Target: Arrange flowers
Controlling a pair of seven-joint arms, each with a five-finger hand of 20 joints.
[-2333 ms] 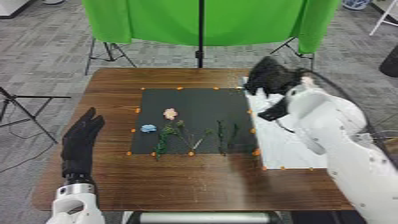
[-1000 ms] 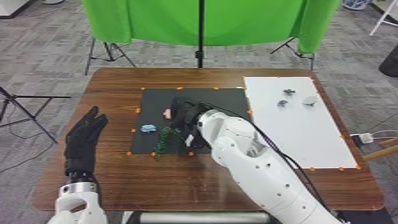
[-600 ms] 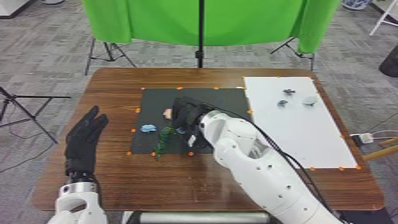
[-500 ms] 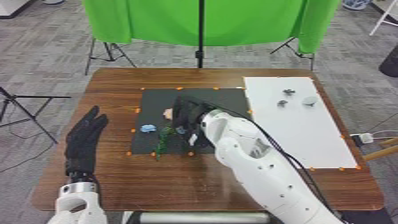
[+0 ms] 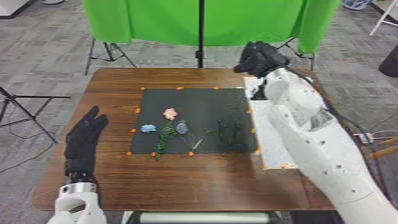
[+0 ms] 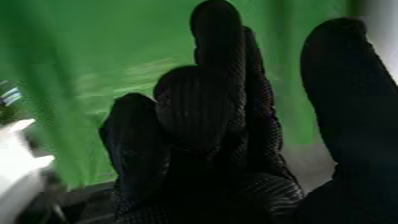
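Note:
In the head view my right hand is raised near the white board's far end, open and holding nothing. Relaxed fingers and a thumb held apart from them mark the right hand in the right wrist view. My left hand is open along the table's left side, beside the black mat. On that mat lie a pink flower, a light blue flower and a grey-blue flower. Green stems spread below the blooms, and darker sprigs lie farther right.
The white board lies right of the mat, largely covered by my right arm. Orange markers line the mat's edges. Behind the table hangs a green cloth on a stand.
My right hand has left the mat and moved far and right, up over the board's far end. The grey-blue flower now shows on the mat where the hand was. My left hand has stayed put.

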